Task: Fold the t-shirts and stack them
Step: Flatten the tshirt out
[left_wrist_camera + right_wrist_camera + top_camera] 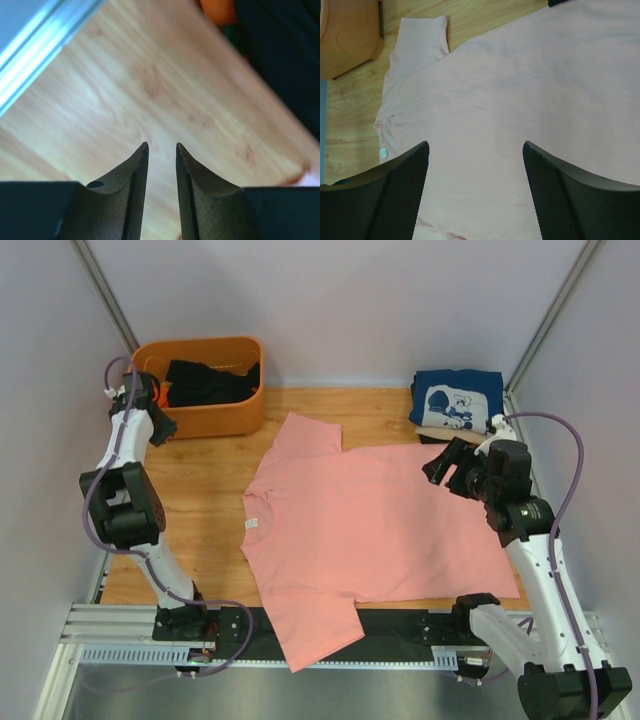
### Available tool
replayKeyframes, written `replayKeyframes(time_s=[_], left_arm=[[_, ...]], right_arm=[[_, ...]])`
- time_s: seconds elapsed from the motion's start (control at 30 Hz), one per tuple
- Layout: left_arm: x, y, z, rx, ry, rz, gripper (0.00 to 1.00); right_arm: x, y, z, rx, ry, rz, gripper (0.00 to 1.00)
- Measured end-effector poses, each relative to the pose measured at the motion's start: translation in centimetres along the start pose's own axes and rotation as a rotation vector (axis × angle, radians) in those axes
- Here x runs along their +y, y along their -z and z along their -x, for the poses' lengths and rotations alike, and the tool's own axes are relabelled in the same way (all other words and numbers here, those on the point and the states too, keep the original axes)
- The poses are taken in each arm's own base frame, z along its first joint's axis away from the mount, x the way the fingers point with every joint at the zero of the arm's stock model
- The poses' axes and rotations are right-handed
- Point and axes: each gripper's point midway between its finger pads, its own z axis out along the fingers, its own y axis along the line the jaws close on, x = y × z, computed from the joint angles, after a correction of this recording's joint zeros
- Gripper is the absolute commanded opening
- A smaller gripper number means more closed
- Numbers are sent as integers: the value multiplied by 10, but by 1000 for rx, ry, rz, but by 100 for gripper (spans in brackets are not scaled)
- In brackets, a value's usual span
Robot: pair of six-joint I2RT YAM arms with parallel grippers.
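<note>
A salmon-pink t-shirt (370, 525) lies spread flat on the wooden table, collar to the left, one sleeve hanging over the front edge; it fills the right wrist view (520, 100). A folded navy t-shirt with white cartoon print (456, 400) sits on a beige one at the back right. Dark shirts (210, 380) lie in the orange tub. My right gripper (440, 462) is open and empty above the pink shirt's right hem (475, 145). My left gripper (163, 425) is beside the tub at the back left, jaws a narrow gap apart, empty over bare wood (162, 146).
The orange plastic tub (215, 415) stands at the back left and shows in the right wrist view (347, 35). Grey walls with metal posts close in the sides and back. A black rail (400, 625) runs along the table's front edge.
</note>
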Motion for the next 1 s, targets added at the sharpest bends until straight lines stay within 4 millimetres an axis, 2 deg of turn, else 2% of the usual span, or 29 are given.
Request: replayKeyframes(time_s=[0.07, 0.13, 0.17, 0.23, 0.27, 0.37, 0.47, 0.6, 0.73, 0.83, 0.93, 1.0], left_arm=[[0, 30, -14, 4, -10, -37, 38], [0, 70, -35, -9, -36, -92, 42], [-2, 92, -48, -17, -56, -132, 54], [-5, 129, -73, -41, -100, -220, 69], [-15, 149, -98, -30, -159, -291, 79], [-20, 190, -161, 26, -288, -445, 90], [-7, 215, -219, 123, -402, -526, 90], [15, 247, -283, 254, -522, -613, 86], [45, 268, -350, 437, -644, -692, 81], [84, 269, -401, 589, -776, -654, 81], [117, 273, -433, 684, -897, -607, 81], [130, 276, -446, 712, -954, -575, 81]], right_arm=[[-6, -4, -1, 6, 3, -31, 86], [-14, -8, -3, 17, 5, -69, 92], [-19, -9, -4, 25, 2, -90, 93], [-31, -12, -7, 40, -24, -135, 96], [-37, -12, -9, 45, -44, -161, 97], [-57, -12, -22, 54, -103, -239, 100], [-75, -5, -52, 79, -168, -300, 100], [-92, 10, -87, 80, -262, -344, 100], [-91, 22, -94, 34, -319, -329, 100], [-88, 29, -90, -1, -338, -311, 100], [-89, 33, -95, 16, -345, -326, 100], [-91, 35, -97, 25, -348, -335, 100]])
